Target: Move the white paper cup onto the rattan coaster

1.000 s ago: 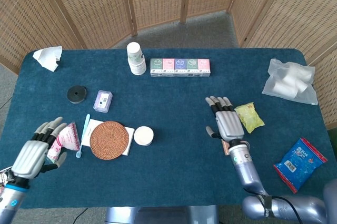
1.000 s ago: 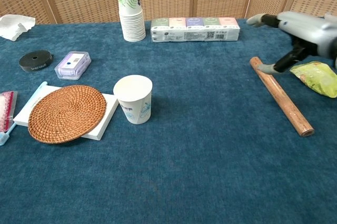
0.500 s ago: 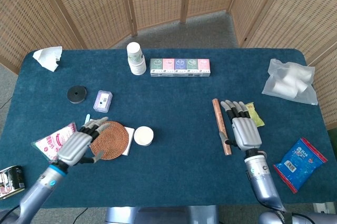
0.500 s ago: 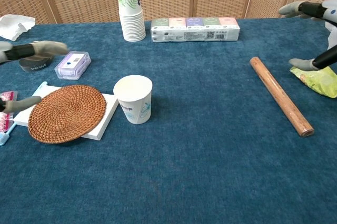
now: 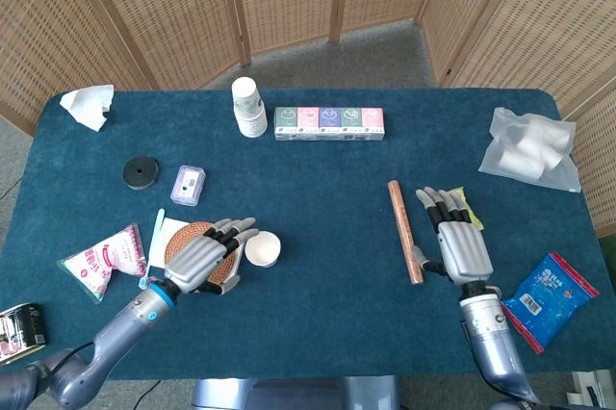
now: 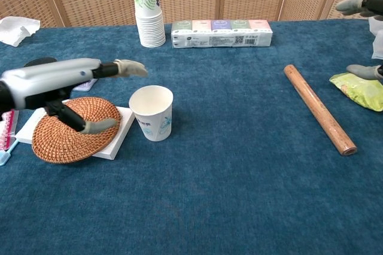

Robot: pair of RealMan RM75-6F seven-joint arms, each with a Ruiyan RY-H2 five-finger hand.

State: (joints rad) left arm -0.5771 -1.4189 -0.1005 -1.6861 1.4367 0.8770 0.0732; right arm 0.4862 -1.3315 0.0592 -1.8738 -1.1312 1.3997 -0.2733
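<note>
The left hand point(image 5: 204, 258) is above the round woven rattan coaster point(image 6: 75, 128), with its fingers spread wide and nothing in it. Its fingertips point(image 6: 133, 68) point toward the white paper cup point(image 6: 152, 112) and come close to the rim, but I cannot tell if they touch it. The cup stands upright on the blue cloth surface point(image 6: 227, 183), just beside the right edge of the coaster and not on it. The coaster lies on a flat white pad point(image 6: 117, 136).

The right hand point(image 5: 456, 243) is far from the cup, on the other side of the surface. It is flat and wide, holding nothing, and it is just right of a long brown wooden rod point(image 5: 404, 230) and above a yellow-green snack packet point(image 6: 361, 89).

At the back edge there is a stack of paper cups point(image 5: 248, 107) and next to it a row of small tissue packs point(image 5: 329, 122).
</note>
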